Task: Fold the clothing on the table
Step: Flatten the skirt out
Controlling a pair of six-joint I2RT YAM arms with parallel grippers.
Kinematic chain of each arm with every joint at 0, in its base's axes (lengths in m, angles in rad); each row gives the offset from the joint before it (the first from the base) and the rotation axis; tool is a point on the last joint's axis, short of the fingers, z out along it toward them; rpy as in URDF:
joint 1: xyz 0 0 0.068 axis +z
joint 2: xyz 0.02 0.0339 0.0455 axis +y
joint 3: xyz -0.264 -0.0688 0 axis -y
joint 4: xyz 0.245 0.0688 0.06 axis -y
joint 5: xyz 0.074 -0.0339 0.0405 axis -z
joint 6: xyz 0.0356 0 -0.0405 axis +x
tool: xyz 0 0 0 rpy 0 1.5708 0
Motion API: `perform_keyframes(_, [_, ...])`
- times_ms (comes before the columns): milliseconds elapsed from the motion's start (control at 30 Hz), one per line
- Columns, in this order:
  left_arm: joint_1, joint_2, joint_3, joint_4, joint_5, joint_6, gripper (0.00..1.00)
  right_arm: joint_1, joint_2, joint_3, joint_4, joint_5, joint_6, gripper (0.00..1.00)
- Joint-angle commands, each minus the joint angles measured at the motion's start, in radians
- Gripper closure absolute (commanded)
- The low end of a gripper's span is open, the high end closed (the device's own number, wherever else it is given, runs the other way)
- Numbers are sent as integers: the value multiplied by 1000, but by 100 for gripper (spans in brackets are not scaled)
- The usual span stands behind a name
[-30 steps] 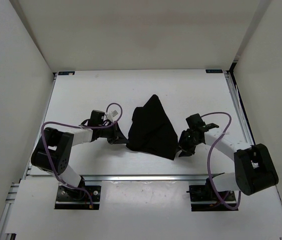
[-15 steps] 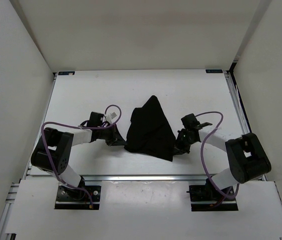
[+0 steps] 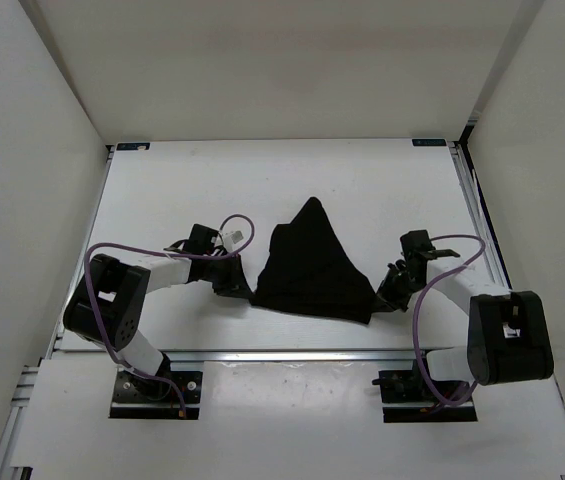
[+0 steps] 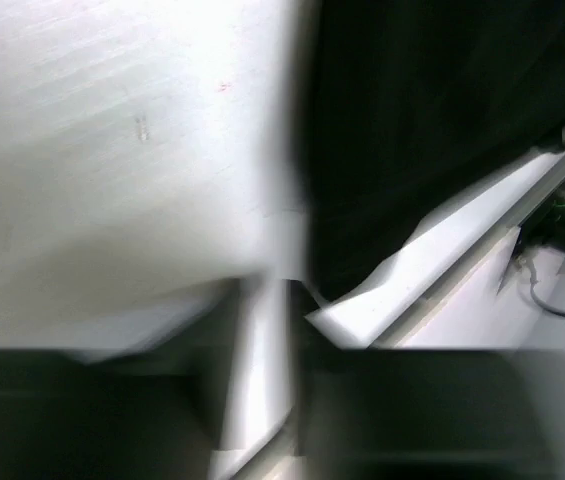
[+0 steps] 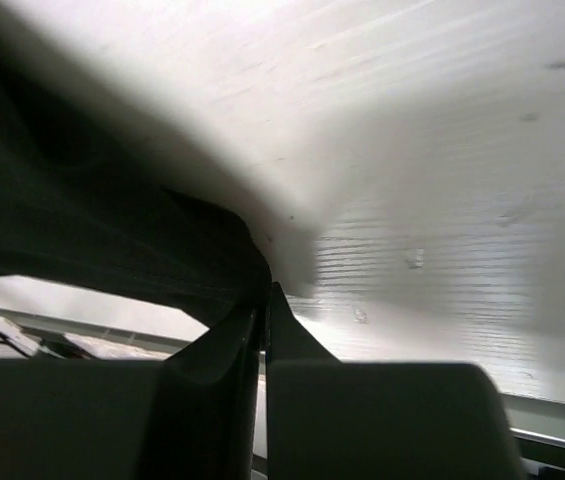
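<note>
The black clothing (image 3: pixel 312 265) lies on the white table (image 3: pixel 162 190) as a rough triangle, peak pointing away, bottom edge stretched wide. My right gripper (image 3: pixel 387 297) is at its near right corner. In the right wrist view this gripper (image 5: pixel 265 295) is shut on the clothing's (image 5: pixel 92 220) edge. My left gripper (image 3: pixel 240 288) sits low at the near left corner. The left wrist view is smeared. There the left gripper (image 4: pixel 262 300) shows a narrow pale gap between its jaws, with the clothing (image 4: pixel 432 130) just right of it.
A metal rail (image 3: pixel 282 355) runs along the table's near edge, just on the near side of both grippers. Another rail (image 3: pixel 477 210) borders the right side. White walls (image 3: pixel 32 200) enclose the table on the left, back and right. Purple cables (image 3: pixel 232 225) loop over both arms.
My right gripper shut on the clothing's near right corner and drew it to the right, widening the bottom edge. The left gripper's jaws parted slightly at the left corner.
</note>
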Motion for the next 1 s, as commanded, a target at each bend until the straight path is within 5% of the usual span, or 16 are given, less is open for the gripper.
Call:
perform_keyframes(0, [26,-31,-15,-13,-5,28,53,28,18,9,-23,56,-36,100])
perform_keyframes(67, [35,-45,-12,16,83,0,2,61,44,34,-23,62,-27,100])
perform_keyframes(200, [63,-92,10,35,180,-26,1,65,49,58,-46,41,-39,79])
perform_keyframes(367, [63,-83,24,41,158,-18,1,52,-14,127,-106,67,-60,72])
perform_keyframes(633, [25,-33,-145,372,237,-236,1,31,-156,112,-207,94,-37,71])
perform_keyframes(967, [-124,55,-84,319,111,-253,17,23,-294,-24,-209,71,38,71])
